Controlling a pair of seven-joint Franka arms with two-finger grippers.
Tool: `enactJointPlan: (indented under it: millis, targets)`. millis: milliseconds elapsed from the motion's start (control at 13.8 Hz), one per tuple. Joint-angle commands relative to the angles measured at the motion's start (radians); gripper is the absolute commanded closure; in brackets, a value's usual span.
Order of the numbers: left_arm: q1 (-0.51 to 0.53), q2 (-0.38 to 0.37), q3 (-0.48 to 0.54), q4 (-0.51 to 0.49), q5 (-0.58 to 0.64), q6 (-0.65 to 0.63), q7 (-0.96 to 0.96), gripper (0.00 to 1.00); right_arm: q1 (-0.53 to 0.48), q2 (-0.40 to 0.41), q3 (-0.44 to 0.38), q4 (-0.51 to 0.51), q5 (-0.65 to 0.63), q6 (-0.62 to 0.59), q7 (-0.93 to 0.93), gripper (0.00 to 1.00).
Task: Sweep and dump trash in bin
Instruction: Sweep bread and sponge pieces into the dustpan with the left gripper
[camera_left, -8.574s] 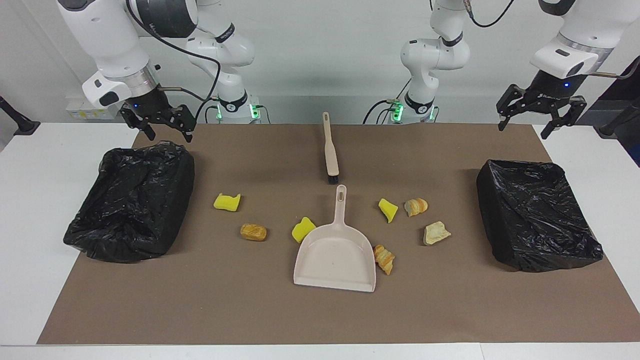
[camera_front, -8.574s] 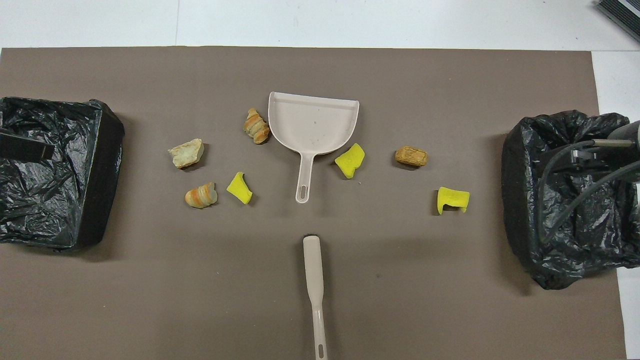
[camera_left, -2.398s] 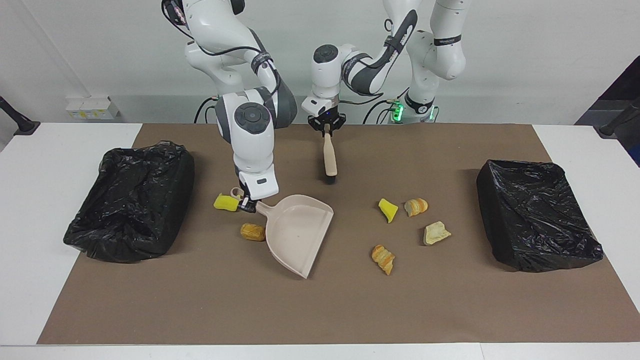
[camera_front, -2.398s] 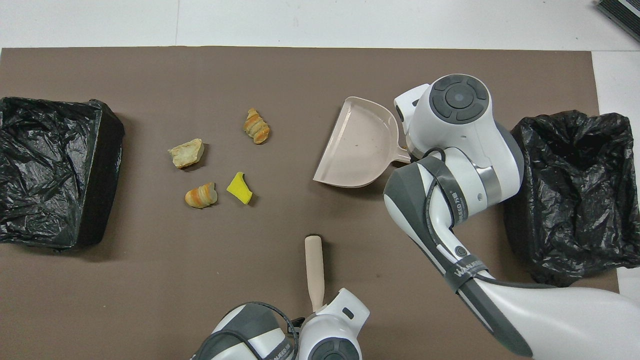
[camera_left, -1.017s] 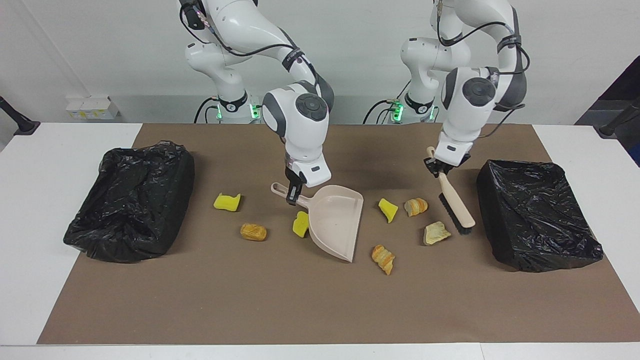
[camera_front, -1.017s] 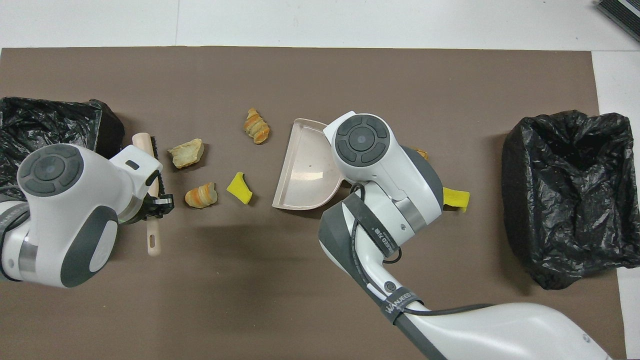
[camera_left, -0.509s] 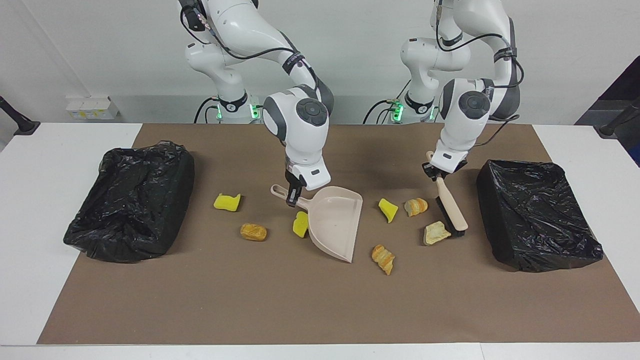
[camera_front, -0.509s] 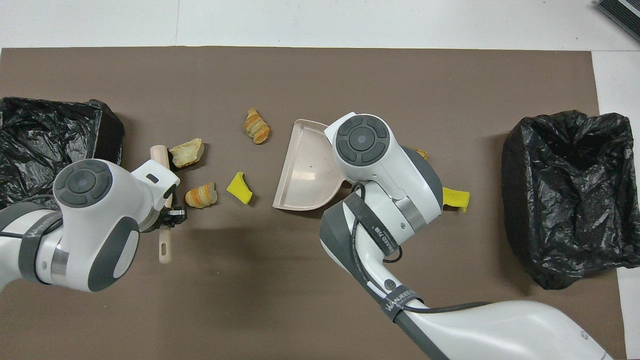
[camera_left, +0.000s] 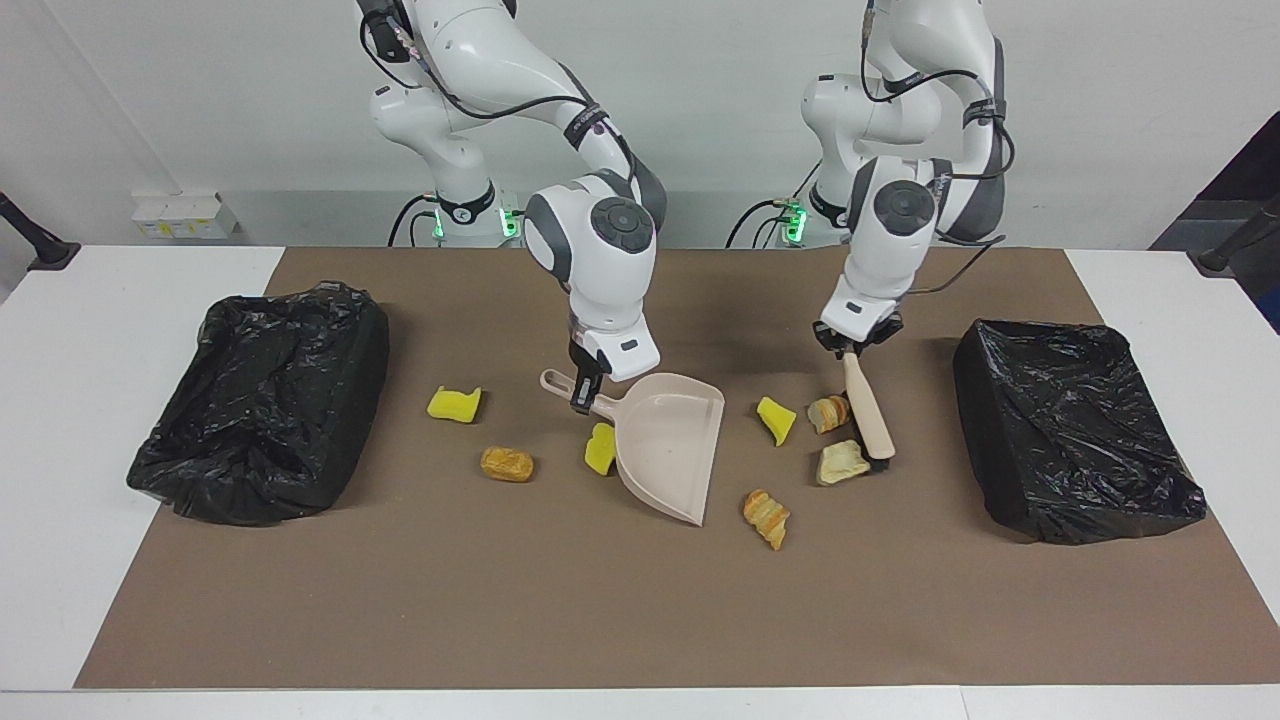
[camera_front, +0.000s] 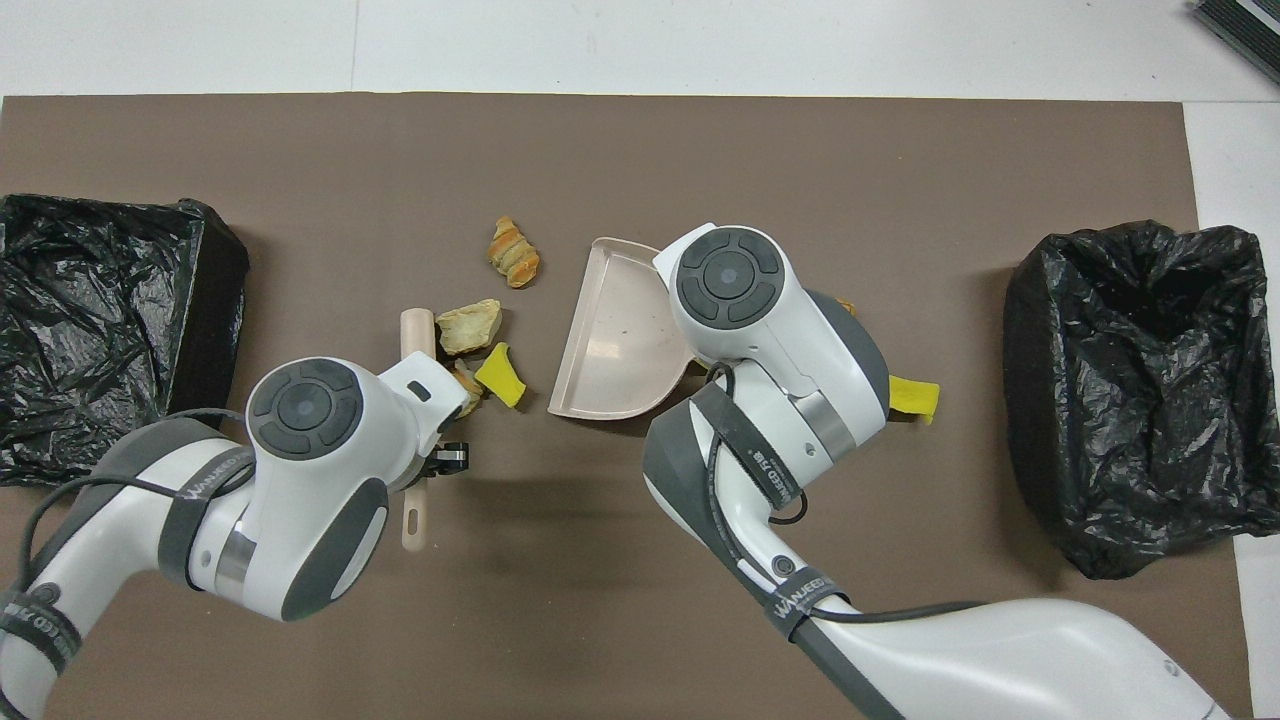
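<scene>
A beige brush is held by its handle in the left gripper, whose fingers are clamped shut on it; the bristle end is pressed down on the brown mat against a pale bread lump, with a striped pastry lump just beside the brush handle. A yellow sponge chunk is seen next to that pastry lump, toward the dustpan. The beige dustpan is gripped by its handle in the right gripper, closed tight on it, and is set on edge on the mat with its open mouth turned toward the brush. A golden croissant piece lies near the dustpan's lip, farther from the robots than the other scraps. On the dustpan's closed side, a second yellow sponge chunk touches its wall, a brown bread lump lies near it, and a third yellow sponge chunk lies toward the right arm's end. A bin lined with a black bag stands at the right arm's end of the table, and another black-bagged bin stands at the left arm's end.
</scene>
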Motion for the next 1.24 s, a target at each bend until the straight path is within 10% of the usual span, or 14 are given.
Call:
enactJointPlan:
  millis: [0, 581, 1163]
  targets:
    - [-0.071, -0.007, 0.013, -0.004, -0.054, 0.029, -0.026, 1.0, -0.007, -0.018, 0.004, -0.025, -0.024, 0.001, 0.009, 1.0]
    - [-0.233, 0.085, 0.001, 0.124, -0.139, 0.125, -0.073, 1.0, -0.01, -0.018, 0.004, -0.026, -0.024, 0.001, 0.009, 1.0]
    - [-0.108, 0.143, 0.015, 0.301, -0.142, 0.049, -0.069, 1.0, -0.015, -0.015, 0.004, -0.031, -0.02, 0.016, -0.005, 1.0]
